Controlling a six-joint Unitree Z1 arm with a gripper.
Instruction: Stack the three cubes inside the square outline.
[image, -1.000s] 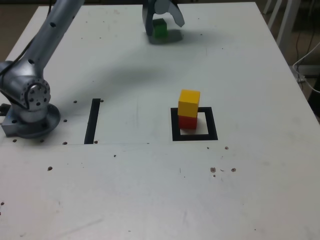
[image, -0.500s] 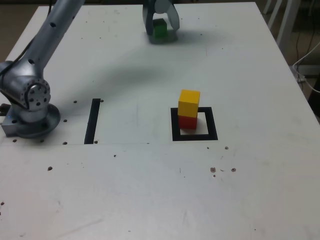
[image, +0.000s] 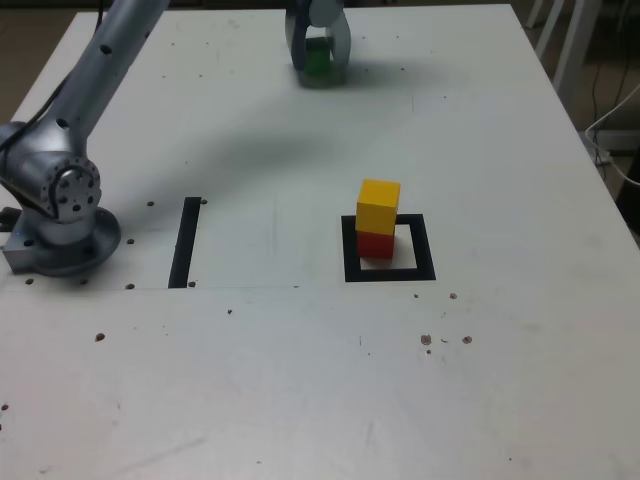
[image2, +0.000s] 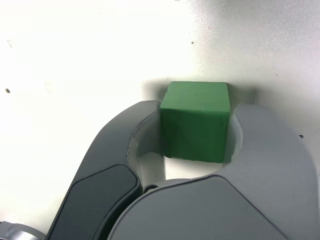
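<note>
Green cube (image2: 195, 120), one, between two fingers (image2: 272, 145).

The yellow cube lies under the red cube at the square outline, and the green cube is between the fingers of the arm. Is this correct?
Not quite: the exterior view shows the yellow cube on top of the red cube, at the square outline. The green cube is indeed between the fingers.

Three cubes are showing: one red cube (image: 376, 245), one yellow cube (image: 378, 207) and one green cube (image2: 196, 121). One square outline (image: 425, 247) and one straight black strip (image: 185, 243) are lying on one counter (image: 250, 380), and one arm (image: 95, 85) is reaching over it.
</note>
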